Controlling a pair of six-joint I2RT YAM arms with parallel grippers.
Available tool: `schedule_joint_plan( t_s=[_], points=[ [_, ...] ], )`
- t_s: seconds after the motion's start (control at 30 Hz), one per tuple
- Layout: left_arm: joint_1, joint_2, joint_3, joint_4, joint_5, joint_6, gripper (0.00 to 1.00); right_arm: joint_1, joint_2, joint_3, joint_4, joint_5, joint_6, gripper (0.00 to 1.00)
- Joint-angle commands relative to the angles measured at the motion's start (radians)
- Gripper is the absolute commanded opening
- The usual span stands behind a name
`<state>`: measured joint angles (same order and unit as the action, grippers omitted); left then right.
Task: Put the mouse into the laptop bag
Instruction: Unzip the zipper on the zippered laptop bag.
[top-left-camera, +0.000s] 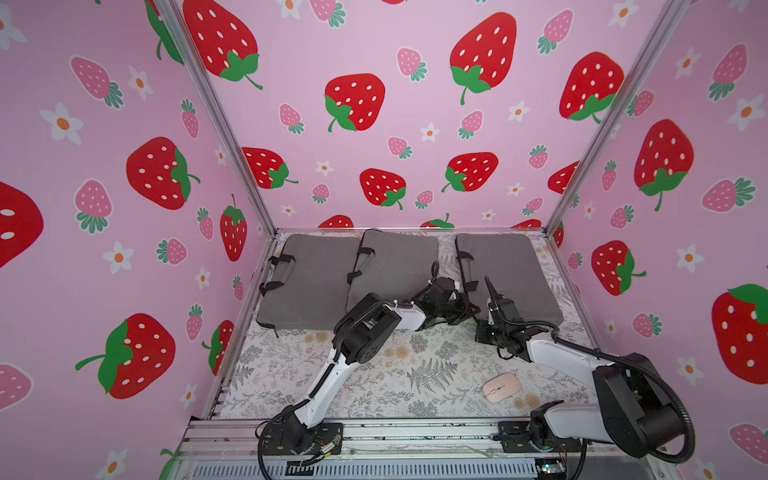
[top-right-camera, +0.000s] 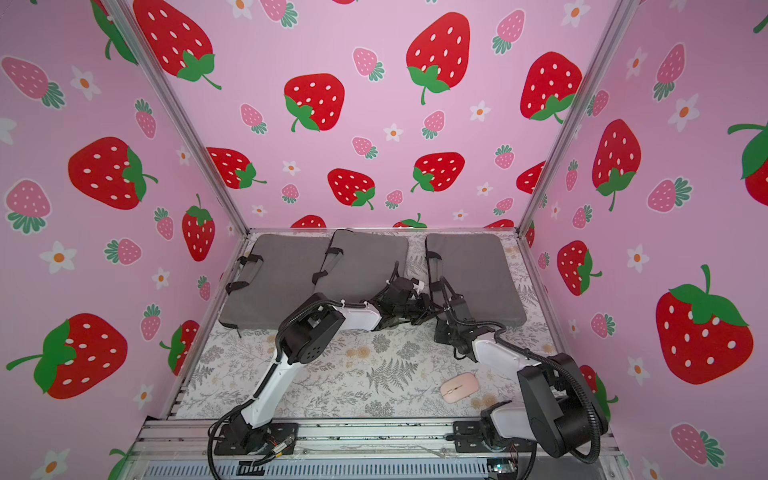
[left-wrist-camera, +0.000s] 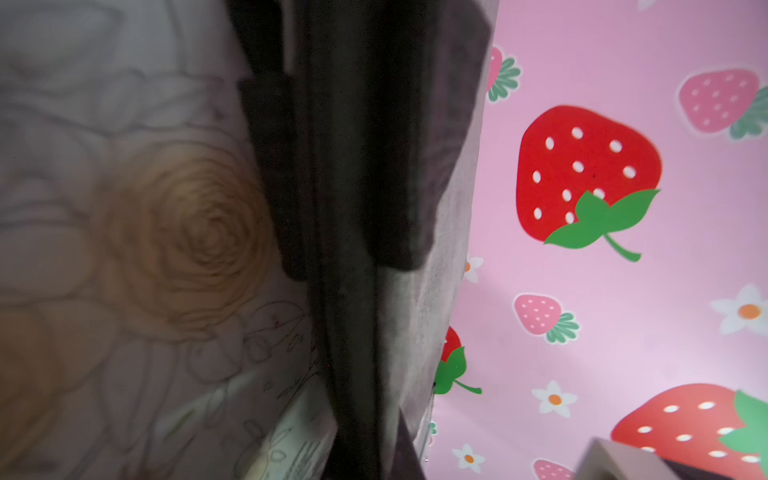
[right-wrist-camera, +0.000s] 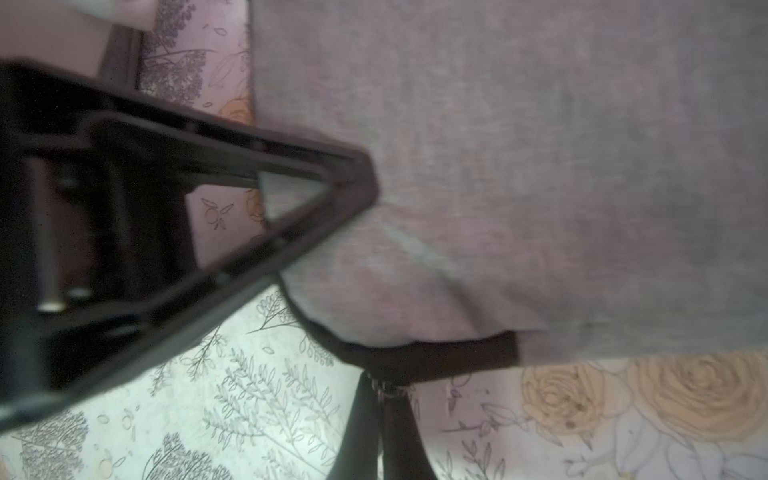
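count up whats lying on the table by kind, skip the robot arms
grey laptop bags: 3
pink mouse: 1
total: 4

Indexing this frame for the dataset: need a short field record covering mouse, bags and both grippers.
mouse: pink mouse lying on the floral cloth near its front edge, apart from both grippers
bags: three grey, in a row at the back: left bag, middle bag, right bag
left gripper: shut, at the right bag's handle side; grip unclear
right gripper: shut, tip against the right bag's fabric; grip unclear
task state: mouse not yet in any bag
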<state>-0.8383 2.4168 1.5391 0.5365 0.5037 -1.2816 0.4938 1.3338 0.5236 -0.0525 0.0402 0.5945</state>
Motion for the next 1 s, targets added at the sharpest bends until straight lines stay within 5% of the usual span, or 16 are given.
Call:
schedule_joint_plan(
  t_s=[0.0, 0.2, 0.33, 0.43, 0.63, 0.97],
  points=[
    [-0.051, 0.043, 0.054, 0.021, 0.022, -0.022, 0.02, 0.029, -0.016, 0.031, -0.034, -0.032, -0.03, 0.0],
    [-0.084, 0.052, 0.038, 0.094, 0.017, -0.056, 0.03, 0.031, -0.029, 0.02, -0.019, -0.048, -0.024, 0.0],
    [-0.094, -0.001, -0.004, 0.053, -0.025, -0.002, 0.34, 0.021, -0.062, 0.006, -0.054, 0.016, 0.047, 0.0],
    [-0.093, -0.058, -0.021, -0.055, -0.074, 0.07, 0.47, -0.005, -0.11, -0.022, -0.063, 0.022, 0.109, 0.0],
    [-0.059, -0.119, -0.074, -0.032, -0.085, 0.086, 0.48, -0.076, -0.214, -0.077, -0.142, 0.091, 0.254, 0.0],
    [0.032, -0.189, -0.142, -0.047, -0.128, 0.119, 0.49, -0.204, -0.219, 0.053, -0.617, 0.329, 0.488, 0.0]
  ],
)
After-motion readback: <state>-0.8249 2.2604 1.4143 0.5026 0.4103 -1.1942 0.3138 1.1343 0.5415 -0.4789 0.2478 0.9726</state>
